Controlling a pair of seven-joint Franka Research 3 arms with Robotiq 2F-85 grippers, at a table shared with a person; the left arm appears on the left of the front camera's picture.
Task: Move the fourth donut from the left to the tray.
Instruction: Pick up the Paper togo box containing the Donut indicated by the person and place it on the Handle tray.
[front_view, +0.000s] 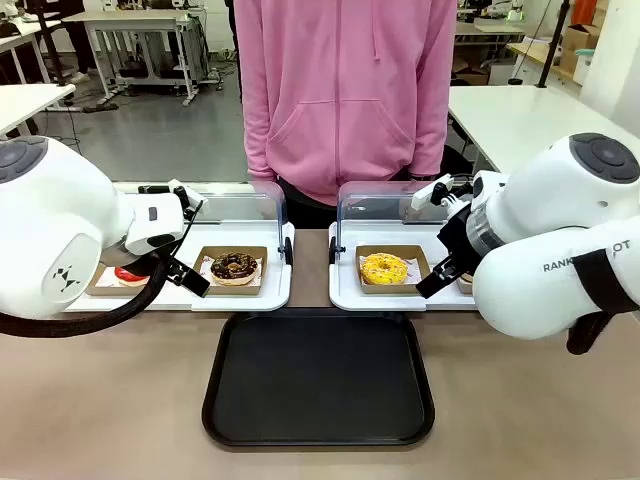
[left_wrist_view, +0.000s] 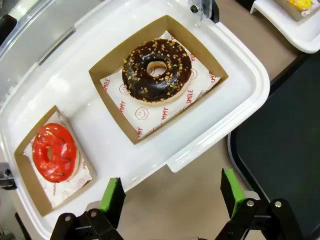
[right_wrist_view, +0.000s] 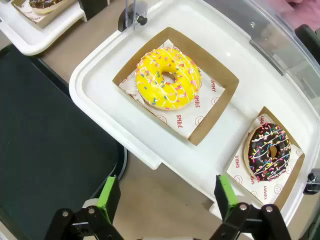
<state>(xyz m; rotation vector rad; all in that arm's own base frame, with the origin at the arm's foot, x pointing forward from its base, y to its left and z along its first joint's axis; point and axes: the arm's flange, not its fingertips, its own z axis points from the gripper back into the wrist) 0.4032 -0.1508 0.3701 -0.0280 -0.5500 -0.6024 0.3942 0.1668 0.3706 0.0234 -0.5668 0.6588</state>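
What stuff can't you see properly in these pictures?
- The sprinkled dark chocolate donut, whole in the right wrist view, is almost all behind the right arm in the front view.
- Front view: the left arm covers part of the red donut.
- Left wrist view: the top edge cuts off the yellow donut.
- Right wrist view: the top edge cuts off the nut-topped chocolate donut.

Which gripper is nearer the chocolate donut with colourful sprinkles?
Right. The right gripper hangs just short of the white tray holding that donut; the left gripper hangs by the other white tray.
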